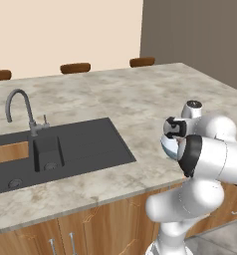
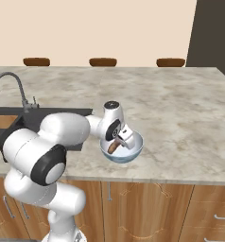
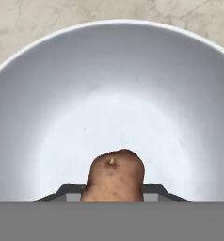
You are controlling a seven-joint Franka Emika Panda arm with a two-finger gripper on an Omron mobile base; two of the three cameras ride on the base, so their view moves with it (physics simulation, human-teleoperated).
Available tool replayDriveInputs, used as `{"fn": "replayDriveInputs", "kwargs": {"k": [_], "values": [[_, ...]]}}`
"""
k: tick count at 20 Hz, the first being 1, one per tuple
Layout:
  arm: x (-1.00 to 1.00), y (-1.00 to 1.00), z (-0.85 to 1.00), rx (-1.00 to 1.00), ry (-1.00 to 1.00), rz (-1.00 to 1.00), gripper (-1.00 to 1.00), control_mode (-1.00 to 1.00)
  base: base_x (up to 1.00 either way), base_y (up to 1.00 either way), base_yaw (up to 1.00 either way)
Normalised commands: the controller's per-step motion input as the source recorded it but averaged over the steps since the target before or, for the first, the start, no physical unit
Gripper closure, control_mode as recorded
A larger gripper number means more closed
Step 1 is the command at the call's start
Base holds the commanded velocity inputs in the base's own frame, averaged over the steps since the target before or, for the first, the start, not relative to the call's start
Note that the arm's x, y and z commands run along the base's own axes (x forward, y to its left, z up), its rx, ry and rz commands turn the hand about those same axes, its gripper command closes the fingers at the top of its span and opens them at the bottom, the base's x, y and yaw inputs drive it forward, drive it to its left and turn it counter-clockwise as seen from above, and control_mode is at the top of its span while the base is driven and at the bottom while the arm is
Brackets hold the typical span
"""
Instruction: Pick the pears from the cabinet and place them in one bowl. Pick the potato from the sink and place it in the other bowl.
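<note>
Veined marble counter [image 2: 180, 108], gripper [image 2: 118, 143] clamped on lumpy brown potato [image 3: 115, 176], over smooth, round pale-grey bowl [image 3: 62, 94]

A: Backdrop? 
B: Pale peach wall [image 2: 95, 28] across the far side, flat and evenly lit. A darker grey-brown wall [image 1: 195, 35] joins it on the right.

A: Furniture? 
B: Long island with a beige marbled countertop [image 2: 180, 104]. Three brown stool tops [image 2: 103, 62] show just past its far edge, spaced apart. Below the near edge, mid-brown wood cabinet fronts [image 2: 152, 208] with thin silver handles [image 2: 218, 218].

A: Floor? 
B: A small grey patch [image 1: 215, 244] at lower right, left base view.
</note>
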Motion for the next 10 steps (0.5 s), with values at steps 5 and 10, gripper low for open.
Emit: {"fn": "replayDriveInputs", "kwargs": {"k": [5, 10], "values": [[0.18, 0.0, -0.22, 0.0, 0.0, 0.0, -1.0, -1.0, 0.0, 0.0, 0.0], [0.11, -0.08, 0.13, 0.0, 0.05, 0.01, -1.0, -1.0, 0.0, 0.0, 0.0]]}}
